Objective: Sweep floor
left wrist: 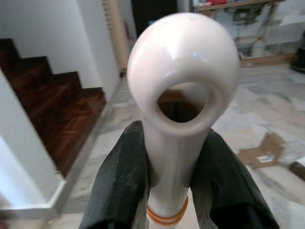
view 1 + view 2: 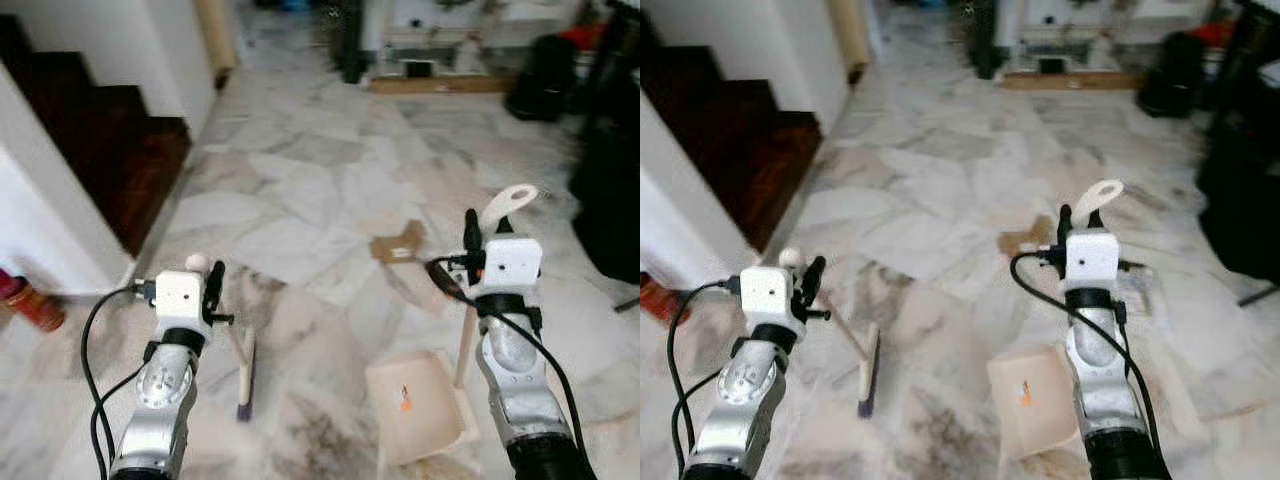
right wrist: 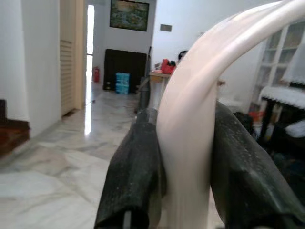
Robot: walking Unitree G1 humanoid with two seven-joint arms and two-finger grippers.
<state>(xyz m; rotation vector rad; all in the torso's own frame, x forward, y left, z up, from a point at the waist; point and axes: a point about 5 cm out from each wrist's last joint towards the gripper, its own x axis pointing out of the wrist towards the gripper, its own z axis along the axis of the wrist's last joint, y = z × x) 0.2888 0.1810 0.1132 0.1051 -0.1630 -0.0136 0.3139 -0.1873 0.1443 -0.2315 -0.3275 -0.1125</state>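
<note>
Marble floor [image 2: 320,190], hallway, dark stairs [image 2: 120,150] on the robot's left.

Left claw [image 1: 174,191]: closed on the broom handle [image 1: 178,119] just below its ringed top end, a black finger pressed to each side. In the head views the handle is seen running down and to the right from the claw to the broom head [image 2: 246,375], which rests on the floor between the two arms.

Right claw [image 3: 183,176]: closed on the dustpan handle [image 3: 190,119], gripped below its curved loop end [image 2: 508,203]. The dustpan [image 2: 420,405] is set on the floor just beside the right arm, mouth facing left (an orange mark is visible inside it).

Debris: a piece of brown cardboard [image 2: 398,243] lies on the floor ahead of the dustpan, apart from both tools. Nothing is seen inside the pan apart from the mark, so sweeping is judged barely begun.

Handling, as judged: both tools are light, stiff plastic with smooth, glossy handles, liable to twist or slip between the fingers if loaded sideways. High grips give reach but little leverage; short, gentle strokes are advised. The cardboard is light and flat, and is likely to skate over polished marble rather than catch, so the pan lip should be kept flush to the floor.
</note>
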